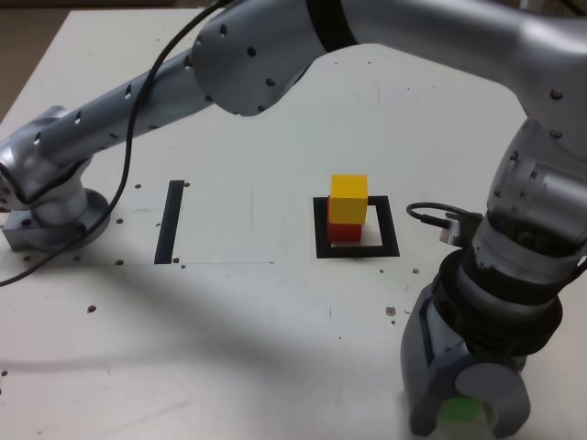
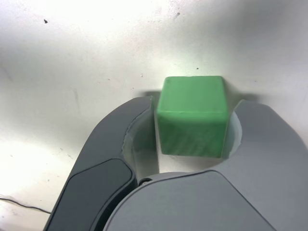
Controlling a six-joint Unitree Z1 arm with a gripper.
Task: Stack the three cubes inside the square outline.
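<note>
Between the fingers (image 2: 192, 139) — grip unclear — sits the green cube (image 2: 192, 115), mostly hidden outside the wrist view.

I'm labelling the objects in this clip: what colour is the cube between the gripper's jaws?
Plain green cube, seen best in the wrist view.

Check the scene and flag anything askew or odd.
The yellow cube sits on the red cube, but the pair stands toward the outline's left side in the exterior view, leaving white showing at right. No spill or damage stands out.
</note>
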